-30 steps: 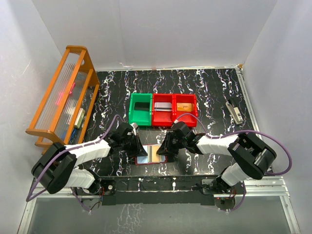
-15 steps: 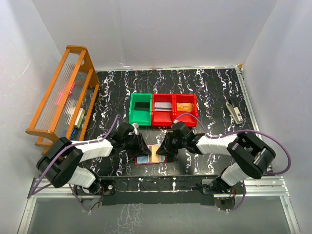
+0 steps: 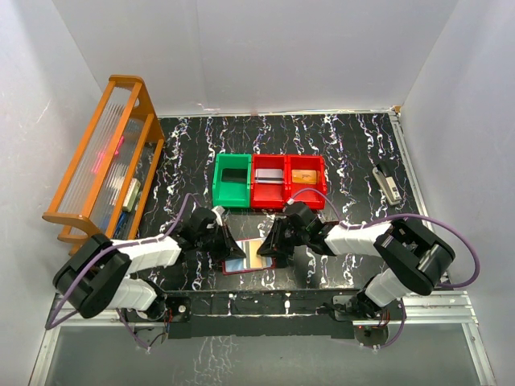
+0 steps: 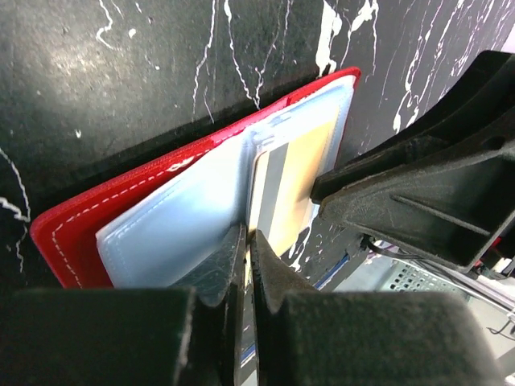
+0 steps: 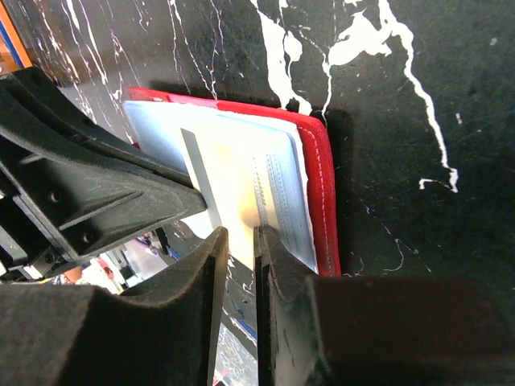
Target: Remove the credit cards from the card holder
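Looking down from above, you find your left pincer and your right pincer nose to nose over the wallet. It lies open on the black marbled table, close in front of the arm bases.

Your left pincer has its fingers pressed almost together, with only a hairline between them. A thin pale edge rising at the fold of the wallet's clear sleeves runs into that hairline, so the pincer is clamped on the wallet there. To that pincer's left a bluish sleeve lies on the red cover. To its right, just past the tip, lies a tan card with a grey stripe, and beyond the card is the black body of the other pincer.

Your right pincer has its fingers set close with a narrow slit between them, tips down at the near edge of that same card. You cannot tell whether it grips the card or merely rests on it. A clear sleeve covers the part of the card on that pincer's right, and the red cover edge lies just beyond.

Farther out past both pincers, a green bin and two red bins stand touching in a row. Well off to the left pincer's outer side stands a wooden rack. Well off to the right pincer's outer side lies a stapler.
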{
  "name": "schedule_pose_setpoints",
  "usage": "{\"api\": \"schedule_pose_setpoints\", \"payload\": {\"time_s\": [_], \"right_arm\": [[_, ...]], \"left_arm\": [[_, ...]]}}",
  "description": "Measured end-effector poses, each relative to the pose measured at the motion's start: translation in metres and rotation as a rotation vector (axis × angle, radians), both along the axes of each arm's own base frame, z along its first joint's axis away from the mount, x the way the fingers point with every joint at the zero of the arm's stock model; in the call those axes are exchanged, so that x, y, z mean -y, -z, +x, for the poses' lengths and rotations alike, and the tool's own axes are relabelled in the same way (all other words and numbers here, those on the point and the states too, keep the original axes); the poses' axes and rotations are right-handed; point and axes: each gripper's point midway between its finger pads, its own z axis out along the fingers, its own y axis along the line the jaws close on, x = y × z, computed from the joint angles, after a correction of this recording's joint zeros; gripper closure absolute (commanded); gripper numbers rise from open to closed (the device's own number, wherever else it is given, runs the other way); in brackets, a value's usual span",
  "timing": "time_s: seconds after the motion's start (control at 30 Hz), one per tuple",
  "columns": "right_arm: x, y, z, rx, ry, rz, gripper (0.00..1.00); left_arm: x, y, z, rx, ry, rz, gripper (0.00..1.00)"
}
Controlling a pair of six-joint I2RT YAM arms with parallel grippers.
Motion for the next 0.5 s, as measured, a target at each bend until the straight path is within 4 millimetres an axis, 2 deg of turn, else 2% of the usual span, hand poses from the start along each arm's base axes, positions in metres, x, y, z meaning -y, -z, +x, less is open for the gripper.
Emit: {"api": "schedule_pose_setpoints", "payload": {"time_s": [0.33,0.43,0.5], "right_arm": [[-0.003,-0.002,-0.001,0.005,-0.002,0.011,0.75],[-0.003,-0.002,-0.001,0.006,-0.003,0.012,0.79],[-0.003,-0.002,-0.001,0.007,-0.005,0.012,0.81]], "left_arm": [[-0.015,-0.008,-0.004,0.058,-0.002,0.064,1.0],[-0.018,-0.007,-0.005,0.059,-0.004,0.079,1.0],[-0.019,-0.006,-0.006,0.053,-0.005,0.085,0.9]]}}
